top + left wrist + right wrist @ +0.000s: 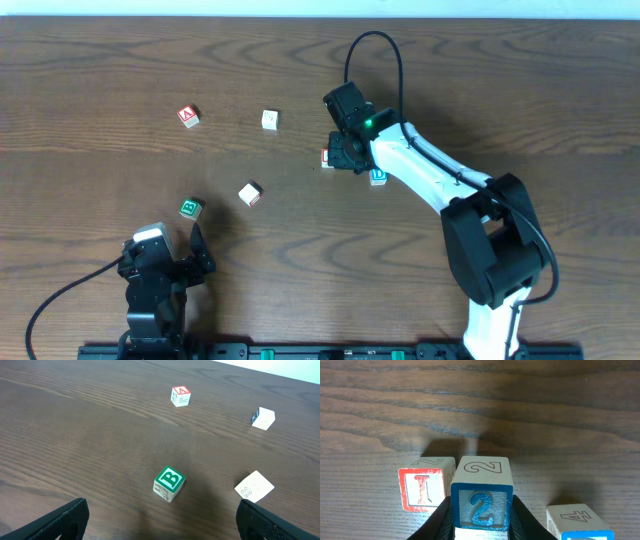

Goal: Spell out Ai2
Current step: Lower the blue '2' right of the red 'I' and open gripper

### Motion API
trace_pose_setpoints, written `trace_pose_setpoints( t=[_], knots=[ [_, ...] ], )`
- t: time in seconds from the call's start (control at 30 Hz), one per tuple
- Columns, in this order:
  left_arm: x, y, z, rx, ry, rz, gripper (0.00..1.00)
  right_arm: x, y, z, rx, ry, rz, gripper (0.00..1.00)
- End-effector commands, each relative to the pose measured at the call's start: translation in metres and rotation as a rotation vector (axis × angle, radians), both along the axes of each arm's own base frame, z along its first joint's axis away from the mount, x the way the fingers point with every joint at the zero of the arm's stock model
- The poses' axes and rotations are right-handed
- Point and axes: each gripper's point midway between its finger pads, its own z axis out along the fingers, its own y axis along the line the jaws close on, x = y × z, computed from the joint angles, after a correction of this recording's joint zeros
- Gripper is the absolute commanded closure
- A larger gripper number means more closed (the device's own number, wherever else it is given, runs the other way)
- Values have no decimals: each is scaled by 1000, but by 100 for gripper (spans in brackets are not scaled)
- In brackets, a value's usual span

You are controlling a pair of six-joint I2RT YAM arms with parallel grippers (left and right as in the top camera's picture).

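The left claw (172, 243) is nearest the robot. It is well apart from the red-edged wooden I block (422, 491), far off to its left and closer in. Its two black fingers (62, 521) are spread wide, and there is nothing between them. Just past that claw sits the green-and-white wooden B block (169, 483), also far to the left of the I block. A plain white wooden block (250, 193), turned like a diamond, is a bit closer to the I block. It is also on the left and nearer the robot.

On the right of the I block, and a little nearer, is a blue-edged wooden block with a 4 (577, 521) on it. Between that one and the I block is the blue-and-white wooden 2 block (481, 504). The right claw (343, 153) grips it tight, pressing on both of its sides. The 2 block sits right beside the I block, on its right. I cannot tell if the two touch.

Farther away and to the left of the I block is a white wooden block with a blue side (270, 120). The red-and-white wooden A block (188, 116) is farther left again, well apart from the I block. All of them are on the dark brown wooden table (500, 70).
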Motion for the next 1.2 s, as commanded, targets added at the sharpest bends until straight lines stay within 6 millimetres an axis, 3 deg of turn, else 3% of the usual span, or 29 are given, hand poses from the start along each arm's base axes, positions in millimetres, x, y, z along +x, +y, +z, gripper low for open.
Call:
trace_pose_setpoints(
  t=[0.0, 0.33, 1.17],
  knots=[
    [0, 1, -7, 8, 13, 3, 5, 8, 0, -1, 1, -13, 3, 77],
    [0, 1, -7, 8, 13, 3, 5, 8, 0, -1, 1, -14, 4, 66],
    [0, 1, -7, 8, 13, 3, 4, 17, 5, 3, 21, -54, 5, 66]
  ],
)
